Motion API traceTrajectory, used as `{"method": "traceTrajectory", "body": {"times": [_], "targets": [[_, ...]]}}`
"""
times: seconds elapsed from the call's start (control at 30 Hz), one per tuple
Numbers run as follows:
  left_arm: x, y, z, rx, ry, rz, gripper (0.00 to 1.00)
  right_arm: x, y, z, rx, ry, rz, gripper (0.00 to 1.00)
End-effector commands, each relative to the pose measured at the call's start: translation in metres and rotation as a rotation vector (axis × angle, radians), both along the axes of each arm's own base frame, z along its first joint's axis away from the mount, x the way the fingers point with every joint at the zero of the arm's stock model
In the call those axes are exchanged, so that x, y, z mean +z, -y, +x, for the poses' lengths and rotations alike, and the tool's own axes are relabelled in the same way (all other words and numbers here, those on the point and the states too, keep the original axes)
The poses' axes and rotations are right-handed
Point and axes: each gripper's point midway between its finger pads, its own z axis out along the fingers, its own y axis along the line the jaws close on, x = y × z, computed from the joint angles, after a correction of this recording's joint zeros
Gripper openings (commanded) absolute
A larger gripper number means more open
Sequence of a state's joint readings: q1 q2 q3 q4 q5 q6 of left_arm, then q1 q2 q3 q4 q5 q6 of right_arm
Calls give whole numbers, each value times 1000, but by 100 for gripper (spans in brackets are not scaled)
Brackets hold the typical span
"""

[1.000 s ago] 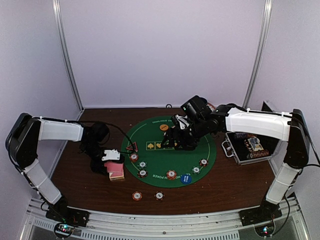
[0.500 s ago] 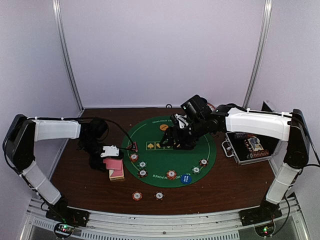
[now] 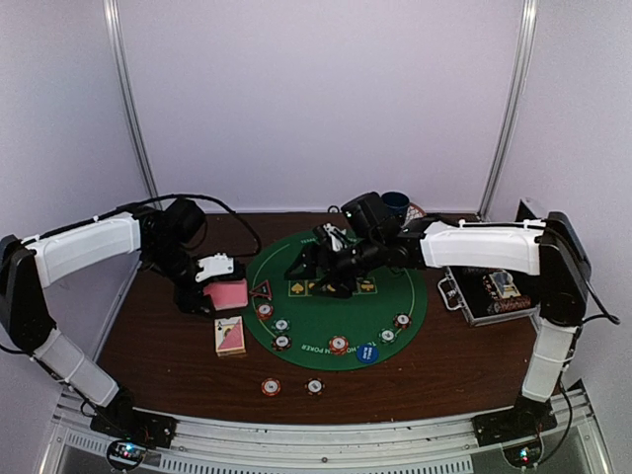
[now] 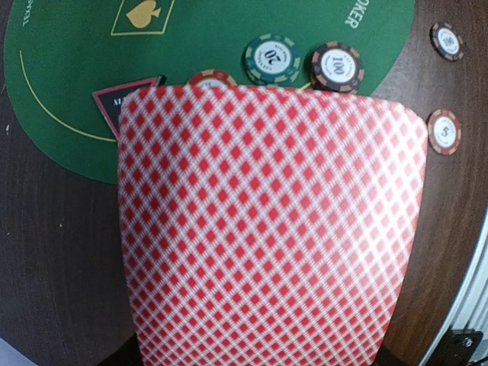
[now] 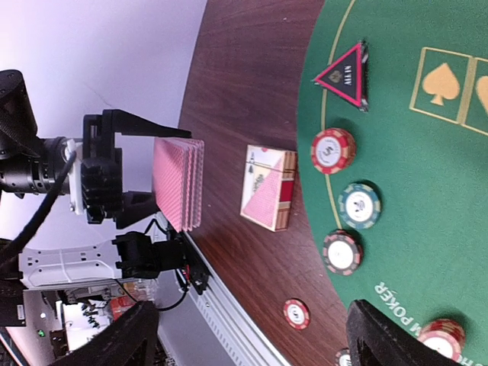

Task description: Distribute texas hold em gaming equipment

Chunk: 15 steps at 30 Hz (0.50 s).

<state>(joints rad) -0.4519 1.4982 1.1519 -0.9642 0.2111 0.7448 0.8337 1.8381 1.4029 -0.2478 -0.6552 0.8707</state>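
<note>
Holding the pink-backed deck is the left gripper, clamped shut on it, lifted just off the left edge of the green poker mat. No card dealt that I can see; the mat's spade boxes are bare. The card box lies on the wood under the deck.

Right gripper hangs over the mat's centre-left, jaws wide apart, empty.

Looks done: poker chips spaced along the mat's near arc, blue button disc at the near rim, triangle marker at the left rim.

Looks left: dealing cards, plus two stray chips off the mat near the tabletop's front edge.

Dark wood tabletop. Open case at its right edge, blue mug at the back. Pale lilac walls, metal uprights in the corners.
</note>
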Motion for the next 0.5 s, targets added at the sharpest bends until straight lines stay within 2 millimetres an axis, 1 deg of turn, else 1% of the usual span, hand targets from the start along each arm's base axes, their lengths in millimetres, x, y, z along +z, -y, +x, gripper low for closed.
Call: {"method": "traceTrajectory", "body": {"times": [0.0, 0.07, 0.17, 0.2, 0.27, 0.47], "targets": [[31, 23, -2, 17, -15, -100, 0, 31, -47, -6, 77, -6, 178, 89], [38, 28, -2, 21, -18, -117, 0, 31, -57, -8, 94, -20, 196, 89], [48, 32, -1, 26, -14, -138, 0, 28, -66, -7, 106, -49, 219, 88], [49, 33, -1, 25, -14, -141, 0, 33, -71, -6, 113, -44, 248, 88], [51, 35, -1, 22, -9, -140, 0, 37, -78, -6, 123, -47, 283, 88], [51, 37, -3, 10, -6, -131, 0, 36, -95, -7, 147, -79, 330, 85]]}}
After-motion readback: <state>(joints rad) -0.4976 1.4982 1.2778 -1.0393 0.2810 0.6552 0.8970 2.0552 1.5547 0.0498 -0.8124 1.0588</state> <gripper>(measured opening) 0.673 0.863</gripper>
